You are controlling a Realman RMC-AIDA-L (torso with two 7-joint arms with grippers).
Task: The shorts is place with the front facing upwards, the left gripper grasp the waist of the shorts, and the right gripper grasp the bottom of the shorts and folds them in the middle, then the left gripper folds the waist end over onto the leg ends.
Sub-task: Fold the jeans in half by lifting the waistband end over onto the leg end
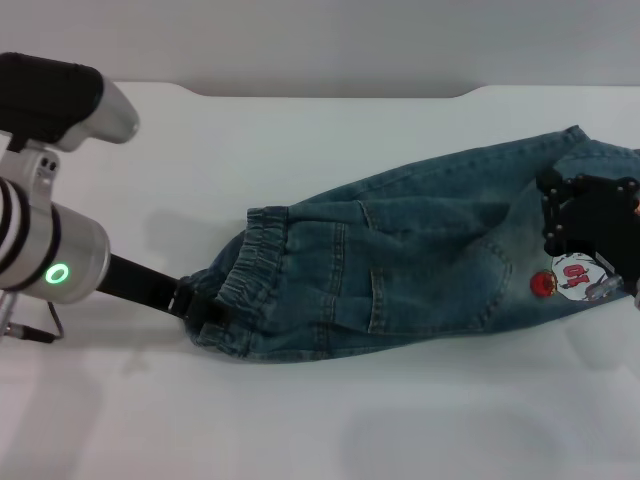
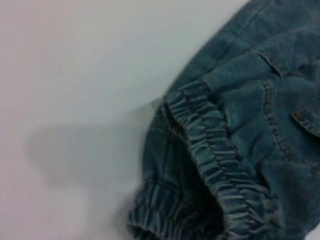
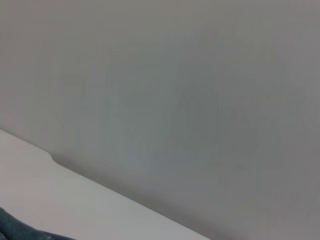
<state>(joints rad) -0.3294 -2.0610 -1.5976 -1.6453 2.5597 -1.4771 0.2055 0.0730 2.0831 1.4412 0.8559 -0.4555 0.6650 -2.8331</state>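
I see the denim shorts [image 1: 420, 260] lying across the middle of the white table [image 1: 300, 140], already doubled lengthwise so that one leg lies over the other. The elastic waistband [image 1: 245, 285] points toward my left side and the leg ends [image 1: 585, 200] toward my right, rising a little toward the far edge. A stitched pocket shows on the upper layer near the middle, and a round red patch [image 1: 543, 284] and a white patch with red figures [image 1: 577, 278] sit close to the hem on the near side.

The left gripper [image 1: 205, 305] is down at the waistband's near corner, its dark fingers touching the gathered elastic. I take them to be pinched on that fabric, as the cloth bunches up around them. In the left wrist view I see the waistband [image 2: 210, 150] close up, its ruffled edge folded open so the inside of the shorts [image 2: 165, 170] shows, with the table bare beside it.

The right gripper [image 1: 590, 225] sits over the leg ends at the right edge of the head view, its black body on top of the denim, just above the patches. I cannot tell whether its fingers are parted or pressed together. The right wrist view shows mostly a grey wall [image 3: 175, 90], the table's far edge [image 3: 75, 200] and a sliver of denim [image 3: 20, 232] at the corner.
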